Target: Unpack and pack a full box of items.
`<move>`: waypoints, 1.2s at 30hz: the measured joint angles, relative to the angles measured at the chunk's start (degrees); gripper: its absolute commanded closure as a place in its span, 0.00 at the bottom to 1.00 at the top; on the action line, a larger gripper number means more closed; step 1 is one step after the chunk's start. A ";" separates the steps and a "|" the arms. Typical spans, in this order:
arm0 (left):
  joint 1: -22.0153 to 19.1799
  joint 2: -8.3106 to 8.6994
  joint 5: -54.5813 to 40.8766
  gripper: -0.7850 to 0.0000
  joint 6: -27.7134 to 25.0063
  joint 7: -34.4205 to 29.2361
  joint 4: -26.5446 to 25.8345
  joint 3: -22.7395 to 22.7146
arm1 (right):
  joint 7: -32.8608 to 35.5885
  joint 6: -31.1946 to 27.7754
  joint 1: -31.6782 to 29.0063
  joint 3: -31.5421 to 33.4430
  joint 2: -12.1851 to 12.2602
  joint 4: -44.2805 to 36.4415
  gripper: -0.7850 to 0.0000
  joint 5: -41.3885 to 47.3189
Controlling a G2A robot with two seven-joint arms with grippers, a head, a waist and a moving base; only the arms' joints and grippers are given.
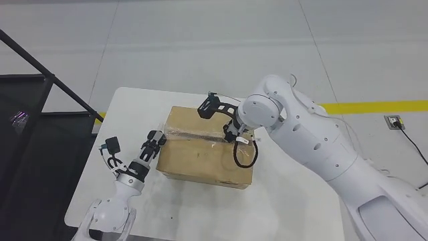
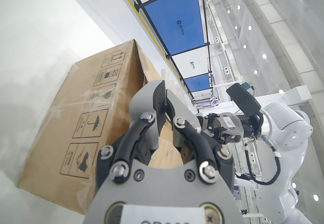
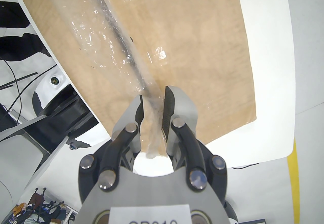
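Box (image 1: 204, 154) sits in the middle of the white table (image 1: 200, 207), long side across in the top view, and I judge the job barely begun: its top flaps lie flat and closed, nothing has come out, and no items lie on the table around it. All of the unpacking is left, and all of the packing after it.

The clear tape (image 3: 111, 22) runs along the centre seam and looks mostly stuck down, though near my right side it rises off the cardboard in a crumpled ridge.

My right gripper (image 3: 153, 106) is at that end of the box, fingers drawn narrow with the bunched tape strip between the pads, so I take the present step to be peeling the seal.

My left gripper (image 2: 162, 98) is at the opposite end, by the upper edge, fingers brought almost together; whether they pinch anything I cannot tell.
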 measured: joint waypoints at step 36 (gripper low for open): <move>-1.00 -0.61 0.52 1.00 0.02 -1.41 1.25 0.26 | -15.09 -2.35 -13.31 12.99 5.17 -14.43 1.00 -1.01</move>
